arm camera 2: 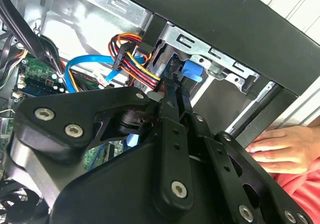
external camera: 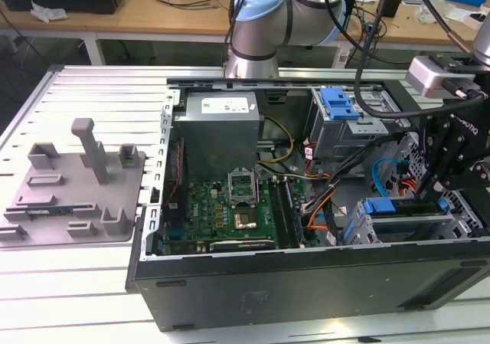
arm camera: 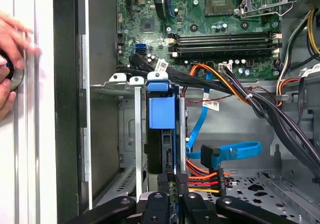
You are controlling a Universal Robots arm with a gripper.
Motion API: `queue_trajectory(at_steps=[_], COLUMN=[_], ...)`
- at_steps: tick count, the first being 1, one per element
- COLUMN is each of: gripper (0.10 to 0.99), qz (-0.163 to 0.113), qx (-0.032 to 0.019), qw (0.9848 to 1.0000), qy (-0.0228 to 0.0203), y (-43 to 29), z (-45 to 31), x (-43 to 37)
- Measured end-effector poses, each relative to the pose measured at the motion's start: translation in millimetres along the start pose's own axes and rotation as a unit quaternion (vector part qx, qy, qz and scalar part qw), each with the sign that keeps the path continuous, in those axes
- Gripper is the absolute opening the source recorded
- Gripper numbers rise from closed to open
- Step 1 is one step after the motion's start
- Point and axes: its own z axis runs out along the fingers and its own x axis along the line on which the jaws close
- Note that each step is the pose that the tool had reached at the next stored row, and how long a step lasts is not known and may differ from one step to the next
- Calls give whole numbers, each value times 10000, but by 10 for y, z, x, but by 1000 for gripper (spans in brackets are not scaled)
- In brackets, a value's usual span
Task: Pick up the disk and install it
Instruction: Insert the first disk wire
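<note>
Disk (arm camera: 161, 112) sits edge-on just ahead of my gripper (arm camera: 173, 180), its blue carrier facing me. My gripper is nearly closed.

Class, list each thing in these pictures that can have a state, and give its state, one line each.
gripper: nearly closed, holding nothing.
disk: upright on edge in the drive cage, blue carrier end showing.
computer case: lying on its side, side panel off, inside exposed.
person's hand: holding a round black object just outside the case.
</note>
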Motion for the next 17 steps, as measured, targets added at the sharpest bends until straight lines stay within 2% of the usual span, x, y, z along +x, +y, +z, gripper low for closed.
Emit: queue_trajectory(at_steps=[17], gripper=[165], qz=[-12], qx=[1], qw=[10000], qy=[-1], y=[-1], z=[28], x=[26])
